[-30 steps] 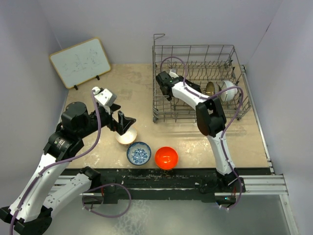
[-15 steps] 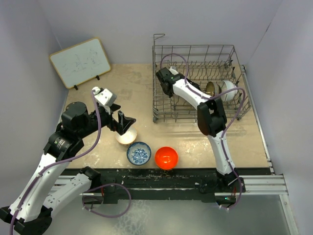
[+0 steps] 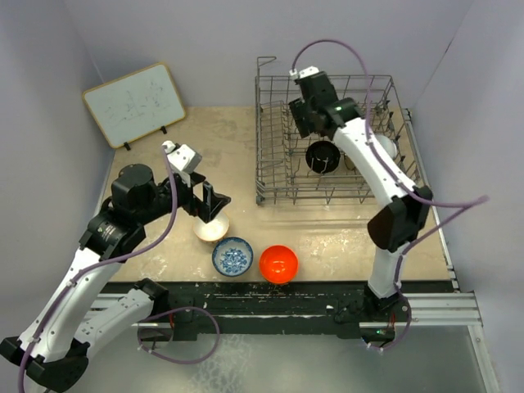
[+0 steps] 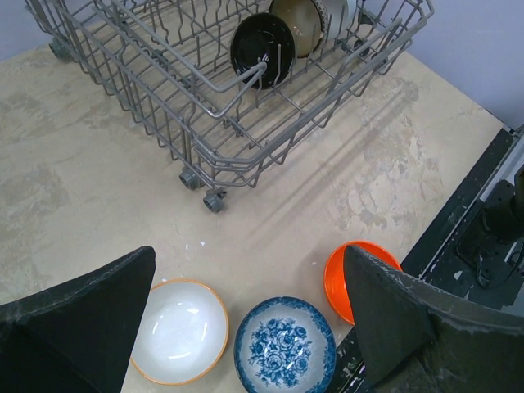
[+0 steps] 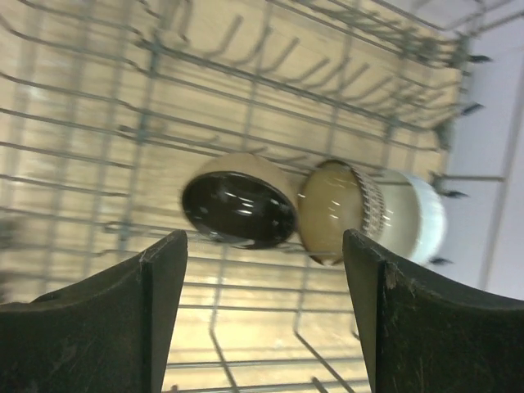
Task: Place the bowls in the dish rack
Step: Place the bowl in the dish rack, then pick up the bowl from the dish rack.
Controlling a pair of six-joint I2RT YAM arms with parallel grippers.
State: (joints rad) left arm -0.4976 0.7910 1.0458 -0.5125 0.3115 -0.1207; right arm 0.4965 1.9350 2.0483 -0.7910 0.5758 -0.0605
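- left pincer (image 4: 246,266) is spread wide with nothing in it; it hangs high over the bench (image 3: 221,139), right above the loose bowls
- three bowls sit right side up near the front edge of the bench: cream bowl (image 4: 180,330), blue-and-white bowl (image 3: 232,256), orange-red bowl (image 3: 278,264); cream and blue are just beside each other, and the orange one sits to the right of the blue
- dish rack (image 3: 295,190) is on the far right part of the bench, well apart from those three
- the rack has three bowls standing on edge between the tines: black bowl (image 5: 239,209), then brown-rimmed bowl (image 5: 336,213) just beside it, then white bowl (image 5: 422,217) tucked behind that one
- right pincer (image 5: 264,246) is up above the rack, fingers wide apart and gripping nothing; the black bowl sits straight below the gap
- white board (image 3: 135,104) leans at the back left corner
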